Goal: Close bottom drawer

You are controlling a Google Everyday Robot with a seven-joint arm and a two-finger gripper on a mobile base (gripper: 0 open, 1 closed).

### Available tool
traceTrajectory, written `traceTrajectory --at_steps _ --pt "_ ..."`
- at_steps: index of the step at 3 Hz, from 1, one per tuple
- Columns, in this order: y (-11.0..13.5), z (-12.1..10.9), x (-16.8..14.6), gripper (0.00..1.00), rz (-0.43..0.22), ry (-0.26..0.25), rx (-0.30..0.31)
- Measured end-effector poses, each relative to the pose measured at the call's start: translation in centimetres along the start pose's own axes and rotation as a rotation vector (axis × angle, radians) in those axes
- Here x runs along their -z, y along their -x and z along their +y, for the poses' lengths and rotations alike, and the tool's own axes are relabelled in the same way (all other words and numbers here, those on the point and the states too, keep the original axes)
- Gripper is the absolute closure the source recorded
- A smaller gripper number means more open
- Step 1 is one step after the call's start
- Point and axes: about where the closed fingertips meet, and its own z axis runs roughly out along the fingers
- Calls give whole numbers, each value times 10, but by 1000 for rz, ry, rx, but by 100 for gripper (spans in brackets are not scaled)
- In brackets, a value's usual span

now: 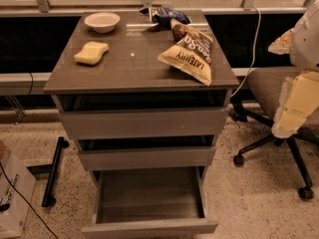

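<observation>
The bottom drawer (149,227) of the grey cabinet (134,66) is pulled far out toward me. Its shallow grey box body (149,195) is empty inside. The middle drawer (147,158) and the top drawer (144,122) above it each stand out a little, with dark gaps over them. My gripper (295,107) is at the right edge of the view, to the right of the cabinet and higher than its top. It is well apart from the bottom drawer and holds nothing that I can see.
On the cabinet top lie a white bowl (102,21), a yellow sponge (91,53), a chip bag (189,54) and a blue bag (167,16). An office chair (279,91) stands to the right. A cardboard box (12,195) and a black bar (54,171) are on the floor to the left.
</observation>
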Motion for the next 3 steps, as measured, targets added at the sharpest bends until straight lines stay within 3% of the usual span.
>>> traceTrajectory --at_steps 1,2,3 --pt "0 0 0 0 0 0 0" --pt "1 -1 2 18 -3 -10 1" --pt "-4 6 -17 42 -20 5 -7"
